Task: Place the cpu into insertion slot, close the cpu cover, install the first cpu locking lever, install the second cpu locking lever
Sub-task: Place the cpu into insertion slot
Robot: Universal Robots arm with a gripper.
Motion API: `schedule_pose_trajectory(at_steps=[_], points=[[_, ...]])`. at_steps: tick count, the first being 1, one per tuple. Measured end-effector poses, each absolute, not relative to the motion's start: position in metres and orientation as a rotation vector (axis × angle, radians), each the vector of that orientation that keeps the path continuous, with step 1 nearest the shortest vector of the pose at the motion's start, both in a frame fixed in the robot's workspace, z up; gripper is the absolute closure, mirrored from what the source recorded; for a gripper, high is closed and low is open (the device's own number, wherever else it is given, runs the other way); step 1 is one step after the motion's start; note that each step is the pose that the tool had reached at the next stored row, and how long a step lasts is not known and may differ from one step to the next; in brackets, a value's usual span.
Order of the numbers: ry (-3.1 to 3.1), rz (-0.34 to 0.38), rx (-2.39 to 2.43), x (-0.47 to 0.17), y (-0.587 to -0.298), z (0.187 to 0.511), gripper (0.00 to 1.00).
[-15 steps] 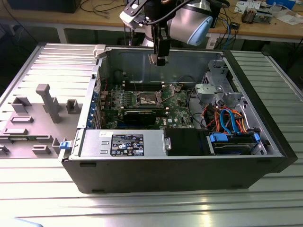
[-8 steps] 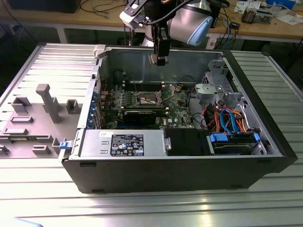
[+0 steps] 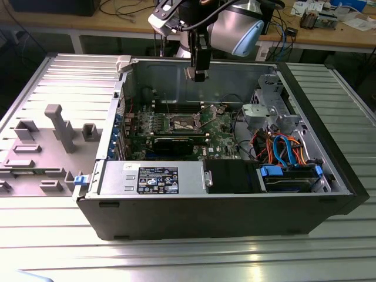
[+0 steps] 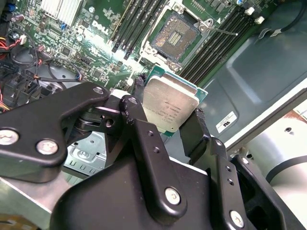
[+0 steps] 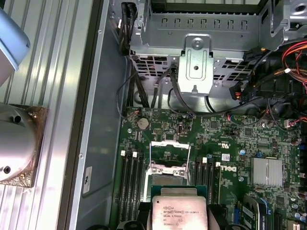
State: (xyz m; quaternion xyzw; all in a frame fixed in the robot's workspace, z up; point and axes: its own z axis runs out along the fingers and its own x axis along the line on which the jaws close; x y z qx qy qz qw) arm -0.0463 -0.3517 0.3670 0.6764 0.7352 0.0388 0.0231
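Note:
My gripper point(image 3: 198, 71) hangs above the open computer case point(image 3: 235, 205), over its green board, and it is shut on the cpu. The cpu point(image 4: 170, 106) is a silvery square chip on a green base, pinched on two opposite edges by the black fingers point(image 4: 136, 103). It also appears in the first wrist view as the cpu point(image 5: 180, 211). The insertion slot point(image 4: 175, 33) lies uncovered on the green board, well below the chip and apart from it; it is also seen as the insertion slot point(image 5: 169, 155) and the insertion slot point(image 3: 185, 123). The cpu cover point(image 3: 211, 110) seems to stand swung up beside it.
Long black memory slots point(image 4: 129, 24) flank the socket on both sides. A thin wire lever point(image 4: 223, 31) sticks out beside it. A drive cage point(image 3: 264, 111), coloured cables point(image 3: 282, 147) and a power supply point(image 3: 153, 176) crowd the case. A grey fixture plate point(image 3: 53, 141) lies on the exterior view's left.

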Motion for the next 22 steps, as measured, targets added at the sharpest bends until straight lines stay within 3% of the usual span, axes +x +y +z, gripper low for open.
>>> schedule_pose_trajectory(at_steps=[22], points=[[2.248,0.119,2.124,-0.0475,-0.3517,0.3670,0.45]])
